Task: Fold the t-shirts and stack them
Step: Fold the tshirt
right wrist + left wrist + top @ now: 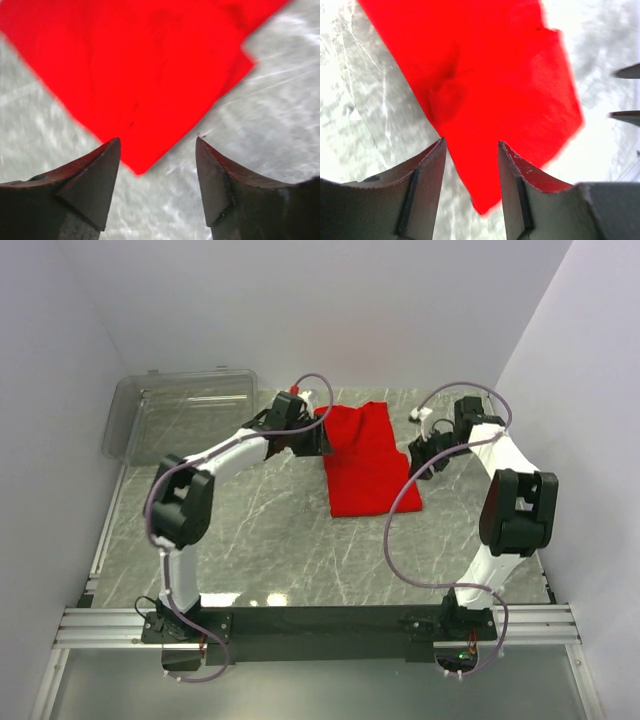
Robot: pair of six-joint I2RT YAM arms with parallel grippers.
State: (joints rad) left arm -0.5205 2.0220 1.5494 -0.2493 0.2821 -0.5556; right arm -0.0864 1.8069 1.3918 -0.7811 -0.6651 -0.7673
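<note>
One red t-shirt [367, 462] lies folded on the marble table, at the far middle. My left gripper [322, 443] hovers at the shirt's far left edge. In the left wrist view it [470, 141] is open, with a corner of the red shirt [485, 90] lying below, between the jaws. My right gripper [422, 455] is at the shirt's right edge. In the right wrist view it [158, 140] is open and empty, just above a corner of the shirt [135, 75].
A clear plastic bin [180, 420] stands at the far left of the table [260, 550]. White walls close in at the back and on both sides. The right gripper's fingertips [627, 72] show at the right edge of the left wrist view.
</note>
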